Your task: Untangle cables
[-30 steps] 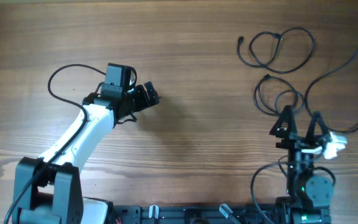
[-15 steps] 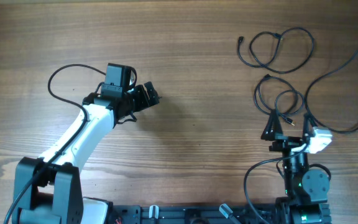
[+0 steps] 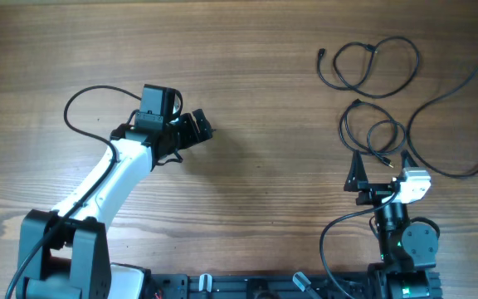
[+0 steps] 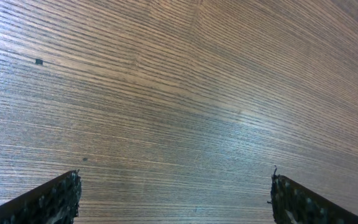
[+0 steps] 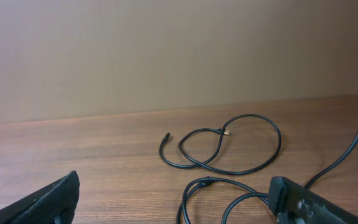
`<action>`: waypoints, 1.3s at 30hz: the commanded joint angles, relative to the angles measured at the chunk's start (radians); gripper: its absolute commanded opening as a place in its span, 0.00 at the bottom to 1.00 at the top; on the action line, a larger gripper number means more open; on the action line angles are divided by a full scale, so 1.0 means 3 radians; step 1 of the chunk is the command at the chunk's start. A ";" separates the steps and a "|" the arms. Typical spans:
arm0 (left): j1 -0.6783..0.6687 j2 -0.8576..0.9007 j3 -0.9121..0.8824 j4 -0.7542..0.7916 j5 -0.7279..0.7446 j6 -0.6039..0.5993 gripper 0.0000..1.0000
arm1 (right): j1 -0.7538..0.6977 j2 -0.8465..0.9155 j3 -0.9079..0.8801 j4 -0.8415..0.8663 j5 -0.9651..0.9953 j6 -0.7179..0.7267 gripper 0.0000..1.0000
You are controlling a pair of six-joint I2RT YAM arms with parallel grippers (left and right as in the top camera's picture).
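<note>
Several loose black cables [image 3: 386, 124] curl on the table [image 3: 264, 83] toward two and three o'clock. Right gripper [image 3: 380, 171], at four o'clock just below them, gapes wide and empty; left gripper [image 3: 199, 126], toward ten o'clock, is equally wide, holding nothing.

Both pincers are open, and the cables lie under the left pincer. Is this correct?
Not under the left pincer: the overhead view shows bare table there. The cables lie on the right side, before the right pincer. Both pincers are open.

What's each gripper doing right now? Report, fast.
Left gripper: open, holding nothing.
Right gripper: open, holding nothing.
</note>
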 commanded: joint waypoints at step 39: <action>-0.0001 -0.0011 0.0004 0.0000 -0.0043 0.0028 1.00 | 0.0010 -0.0025 -0.0004 0.0011 -0.0056 -0.0048 1.00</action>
